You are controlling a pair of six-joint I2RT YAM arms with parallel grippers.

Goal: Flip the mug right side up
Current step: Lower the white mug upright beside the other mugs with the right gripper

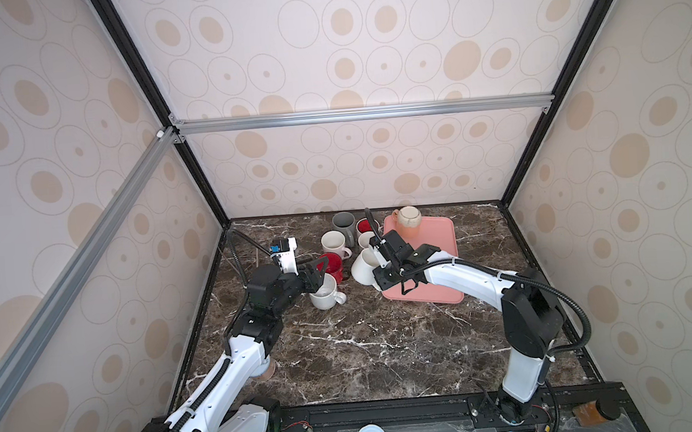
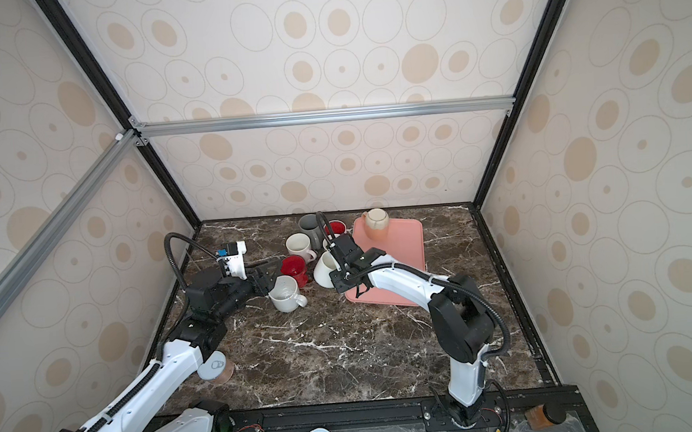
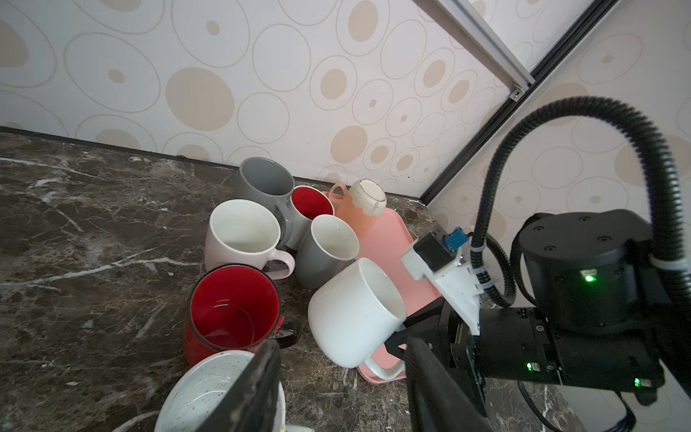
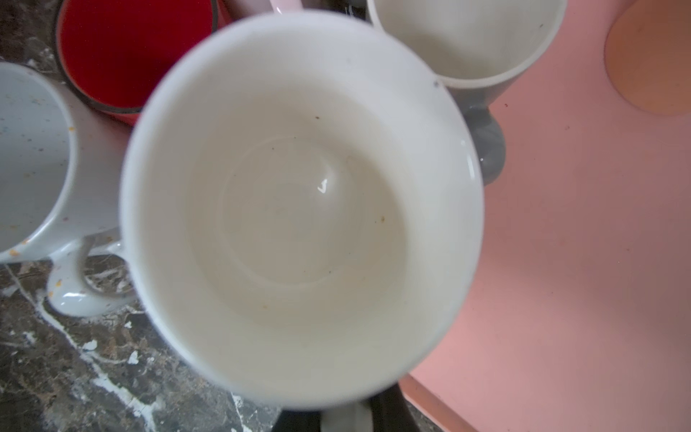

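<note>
Filling the right wrist view, the white mug [image 4: 299, 209] is being held tilted, its mouth facing the lens, so it is most of the way to upright but not yet level. The right gripper [image 3: 405, 331] is pinching it with jaws pressed nearly together, apparently on the handle [image 3: 383, 368]. That is giving a thin hold for swinging the body round, though one that could let the mug pivot.

Below these jaws the mug is hanging over the edge where the pink tray [image 4: 579, 262] is meeting the marble table [image 4: 56, 355], probably for setting down among the others.

Across from them, the left gripper [image 2: 266, 277] is standing with jaws spread and gripping nothing. One finger [image 3: 261, 381] is crossing the rim of the speckled mug [image 3: 209, 396], which is sitting upright.

Just past the left jaws a red mug [image 3: 232, 310] is standing mouth-up, and beyond it a huddle of four mugs [image 3: 243, 232] is crowding together upright. Farthest from both jaws, a peach mug [image 3: 368, 194] is sitting bottom-up on the tray's far corner.
</note>
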